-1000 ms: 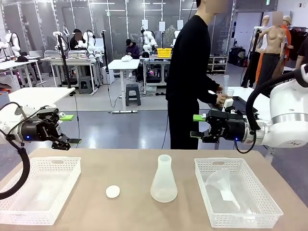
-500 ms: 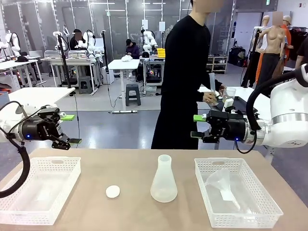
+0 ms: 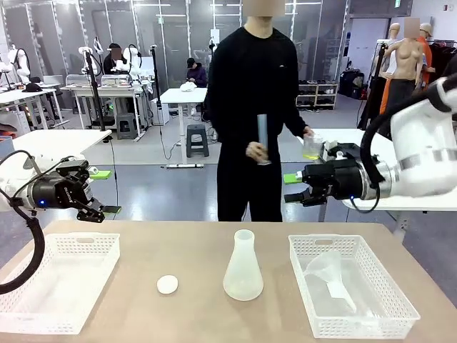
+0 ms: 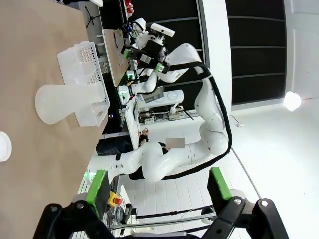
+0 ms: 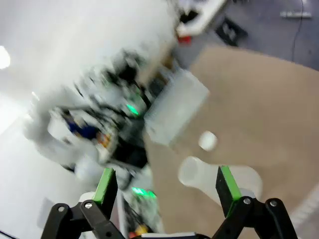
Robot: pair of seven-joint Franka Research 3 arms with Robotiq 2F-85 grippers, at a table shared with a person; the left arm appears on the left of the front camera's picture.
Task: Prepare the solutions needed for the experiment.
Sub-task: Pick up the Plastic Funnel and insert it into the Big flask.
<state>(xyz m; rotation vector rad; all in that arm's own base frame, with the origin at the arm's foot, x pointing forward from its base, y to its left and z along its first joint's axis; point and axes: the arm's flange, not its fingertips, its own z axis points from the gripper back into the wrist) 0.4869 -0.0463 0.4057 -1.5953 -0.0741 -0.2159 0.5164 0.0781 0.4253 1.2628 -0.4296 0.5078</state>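
The white left arm (image 3: pixel 16 187) enters from the robot's left, with its black cable looping below the wrist. The black two-finger left gripper (image 3: pixel 107 191) is held level and points toward the centre, its green-padded jaws spread wide. The white right arm (image 3: pixel 427 148) enters from the right. The matching right gripper (image 3: pixel 291 187) is also level and faces the centre, jaws spread wide.

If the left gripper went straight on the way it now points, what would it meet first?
Probably nothing near: the left gripper points beyond the table, and the flask lies aside of its line. Far ahead stands the right arm; depth is unclear.
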